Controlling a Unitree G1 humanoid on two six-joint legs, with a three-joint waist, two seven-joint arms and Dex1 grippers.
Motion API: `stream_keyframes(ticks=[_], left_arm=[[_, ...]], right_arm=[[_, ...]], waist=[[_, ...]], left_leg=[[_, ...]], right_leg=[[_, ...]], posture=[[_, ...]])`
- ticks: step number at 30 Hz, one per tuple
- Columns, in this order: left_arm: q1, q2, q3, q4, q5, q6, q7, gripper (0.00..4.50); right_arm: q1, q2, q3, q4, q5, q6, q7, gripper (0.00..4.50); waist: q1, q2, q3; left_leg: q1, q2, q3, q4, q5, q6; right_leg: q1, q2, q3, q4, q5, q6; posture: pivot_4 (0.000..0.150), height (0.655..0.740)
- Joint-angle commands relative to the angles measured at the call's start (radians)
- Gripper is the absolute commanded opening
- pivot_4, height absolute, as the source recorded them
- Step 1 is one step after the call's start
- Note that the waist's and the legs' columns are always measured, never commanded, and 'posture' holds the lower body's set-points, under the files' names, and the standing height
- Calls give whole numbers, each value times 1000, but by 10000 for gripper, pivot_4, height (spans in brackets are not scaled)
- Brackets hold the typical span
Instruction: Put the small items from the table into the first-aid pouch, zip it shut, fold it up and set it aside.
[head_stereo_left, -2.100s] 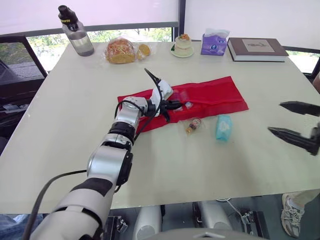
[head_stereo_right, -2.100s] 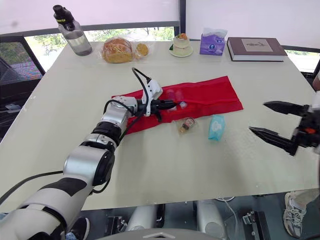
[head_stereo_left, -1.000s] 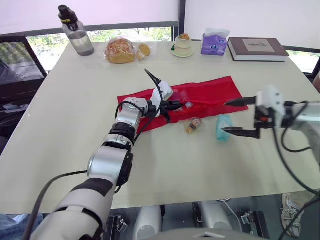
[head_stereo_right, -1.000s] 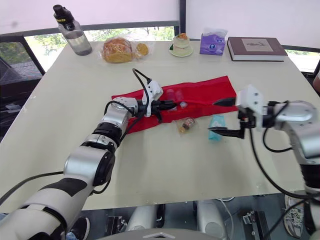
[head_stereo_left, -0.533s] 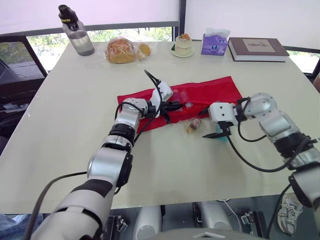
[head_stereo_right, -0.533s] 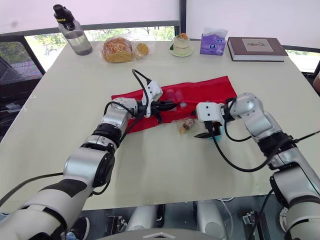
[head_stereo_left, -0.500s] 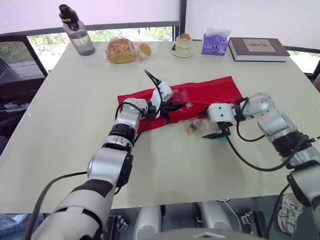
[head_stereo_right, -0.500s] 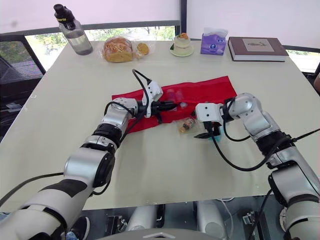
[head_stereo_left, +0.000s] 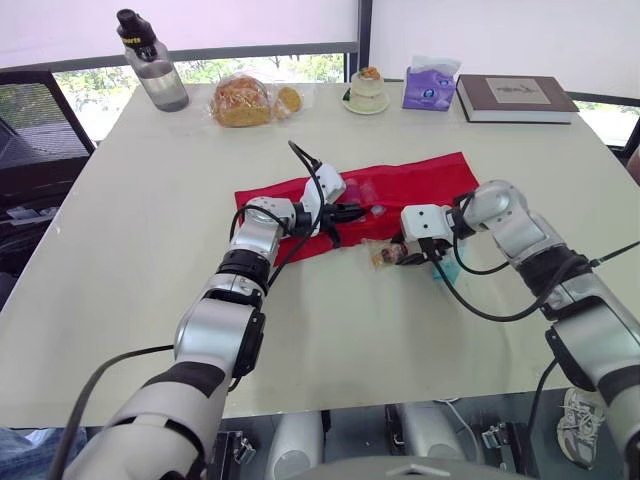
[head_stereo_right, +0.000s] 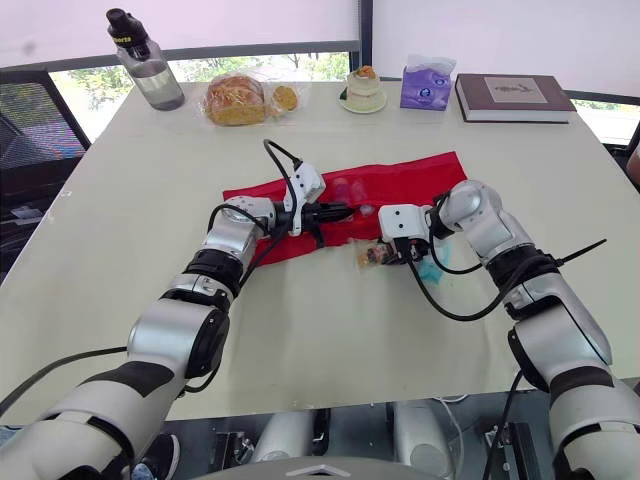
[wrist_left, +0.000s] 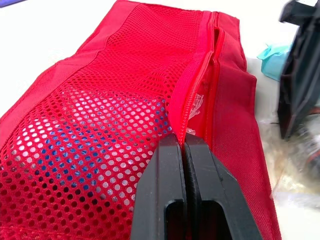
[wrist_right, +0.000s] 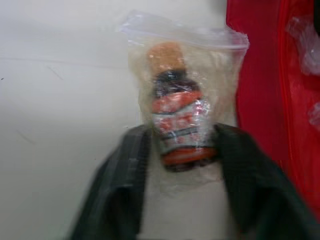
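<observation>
Mid-table, red pouch (head_stereo_left: 420, 185) lies flat and unfolded, mesh side up, zip open along its near edge. Left gripper (wrist_left: 184, 142) has its jaws closed, pinching the pouch's zip edge near the middle. Blue item shows faintly through the mesh, kind unclear.

Just in front of the pouch, on bare table (head_stereo_left: 150, 200), sits a small bottle (wrist_right: 175, 120) in a clear zip bag: orange cap, red-and-white label, writing too blurred to read. Right gripper (wrist_right: 182, 131) is down on it, jaws parted, one finger (wrist_right: 125, 170) on each side of the bottle's lower end, against the bag.

Teal packet (head_stereo_right: 429, 270) lies on the table just beside the right gripper, outside the pouch, no print legible.

Along the far edge: water bottle (head_stereo_left: 152, 68) with yellow cap lettering, unreadable; bagged bread (head_stereo_left: 240, 102); small cake (head_stereo_left: 366, 88) on a plate; purple tissue pack (head_stereo_left: 429, 88); brown book (head_stereo_left: 512, 97), cover print unreadable.
</observation>
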Motion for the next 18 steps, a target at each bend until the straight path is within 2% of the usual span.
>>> stream_keyframes(ticks=[1, 5, 10, 13, 18], left_arm=[[0, -4, -1, -34, -12, 5, 4, 0], [-3, -13, 1, -33, -15, 8, 5, 0], [-8, -35, 5, -33, -23, 19, 14, 0], [-9, -48, 4, -33, -25, 22, 13, 0], [-10, -70, 6, -39, -29, 29, 13, 0]], right_arm=[[35, -33, -54, -115, 31, 119, 1, 7909], [99, -72, -121, -296, 67, 352, -35, 6629], [175, -78, -178, -500, 26, 622, -212, 6629], [178, -52, -178, -551, -14, 726, -332, 6629], [168, -36, -127, -591, -41, 813, -390, 6629]], waist=[[1, 0, 0], [3, 0, 0], [6, 0, 0], [6, 0, 0], [7, 0, 0]], left_leg=[[0, 0, 0, 0, 0, 0], [0, 0, 0, 0, 0, 0], [-1, 0, 0, 0, 0, 0], [0, 0, 0, 0, 0, 0], [-1, 0, 0, 0, 0, 0]], right_leg=[[0, 0, 0, 0, 0, 0], [0, 0, 0, 0, 0, 0], [0, 0, 0, 0, 0, 0], [0, 0, 0, 0, 0, 0], [0, 0, 0, -1, 0, 0]], posture=[[1500, 7387], [1500, 7387], [1500, 7387], [1500, 7387], [1500, 7387]])
